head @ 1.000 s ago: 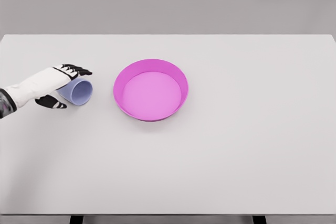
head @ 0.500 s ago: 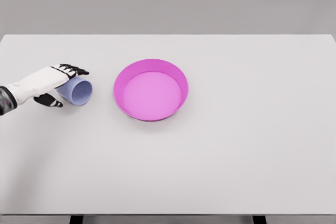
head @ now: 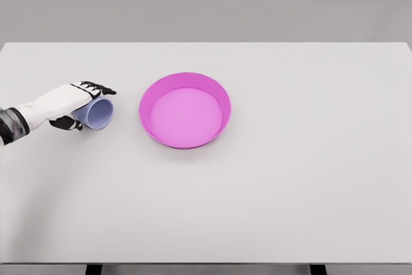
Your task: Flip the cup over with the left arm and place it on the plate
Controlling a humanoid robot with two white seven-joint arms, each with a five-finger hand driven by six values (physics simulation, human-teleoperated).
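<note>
A pale blue cup point(head: 98, 113) lies on its side at the left of the white table point(head: 257, 191), its mouth facing right and toward me. My left hand point(head: 82, 105) comes in from the left edge and is closed around the cup's body, dark fingers over its top and thumb below it. The cup still touches the table. A magenta plate point(head: 185, 110) with a raised rim stands a short way to the right of the cup, nothing in it.
The table's far edge point(head: 206, 43) runs along a grey wall. Its front edge point(head: 206, 263) is near the bottom of the picture.
The left hand has tightened on the cup: the thumb drew in under it and the fingers wrapped further over the top. The cup stayed in place.
</note>
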